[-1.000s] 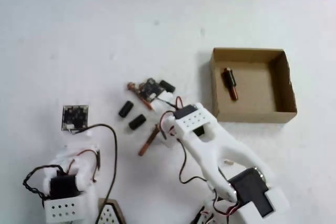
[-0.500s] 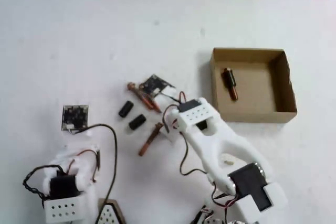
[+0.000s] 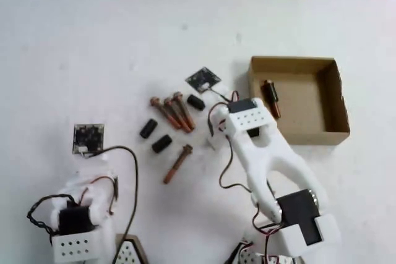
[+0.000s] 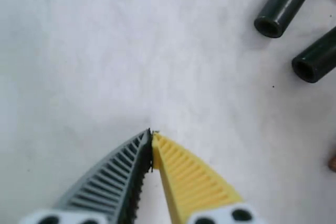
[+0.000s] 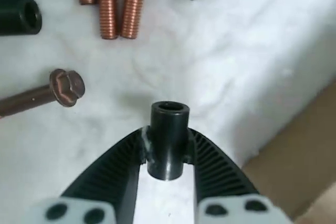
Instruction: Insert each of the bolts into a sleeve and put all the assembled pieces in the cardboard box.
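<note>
the right gripper is clamped on a black sleeve. the sleeve sits between its dark ribbed fingers with the open bore poking out past the tips, over bare desk between the loose parts and the cardboard box. beyond the held sleeve lie three bolts side by side, a single bolt apart from them toward the desk's near edge, and three loose sleeves scattered around them. the box stands toward the desk's right edge, with one assembled piece lying inside near its left wall. the left gripper belongs to the arm by the desk's near left corner; its grey and yellow toothed fingers are pressed together on nothing.

since a second ago the right arm has swung from over the bolts toward the box, uncovering the group of three. the left arm has not moved.

the bolts are copper-coloured and threaded along the shank, and the single one shows a flanged hex head. the sleeves are short matt black tubes. the box is plain brown cardboard, shallow and open-topped. the desk is white.
</note>
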Robot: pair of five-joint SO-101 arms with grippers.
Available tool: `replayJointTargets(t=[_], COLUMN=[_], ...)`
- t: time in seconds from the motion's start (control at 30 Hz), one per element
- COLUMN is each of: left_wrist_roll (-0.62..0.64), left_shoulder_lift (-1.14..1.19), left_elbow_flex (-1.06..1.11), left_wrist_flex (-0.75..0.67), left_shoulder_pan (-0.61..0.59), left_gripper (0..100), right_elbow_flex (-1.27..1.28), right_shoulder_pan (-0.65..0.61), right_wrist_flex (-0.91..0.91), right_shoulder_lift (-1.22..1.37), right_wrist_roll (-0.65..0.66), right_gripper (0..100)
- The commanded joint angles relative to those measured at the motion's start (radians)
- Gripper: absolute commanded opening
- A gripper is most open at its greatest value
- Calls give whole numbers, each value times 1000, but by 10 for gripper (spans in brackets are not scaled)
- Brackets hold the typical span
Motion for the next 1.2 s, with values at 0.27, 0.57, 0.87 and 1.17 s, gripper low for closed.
replayJointTargets(t=[0.27,0.57,0.87,1.17], left_wrist_roll=[-9,-9,-9,-9], left_shoulder_lift=[-7,-7,-7,-7], left_elbow_flex=[0,0,0,0], left_wrist_flex=[-26,-26,-26,-26], left_shoulder_pan=[-7,-7,-7,-7], left_gripper=[24,24,24,24], right_elbow_flex=[-23,-21,20,21], right_shoulder_pan=[8,10,12,10], right_wrist_flex=[7,8,8,7], right_shoulder_lift=[1,1,1,1], right_wrist_roll=[20,101,107,109], right_gripper=[145,144,144,88])
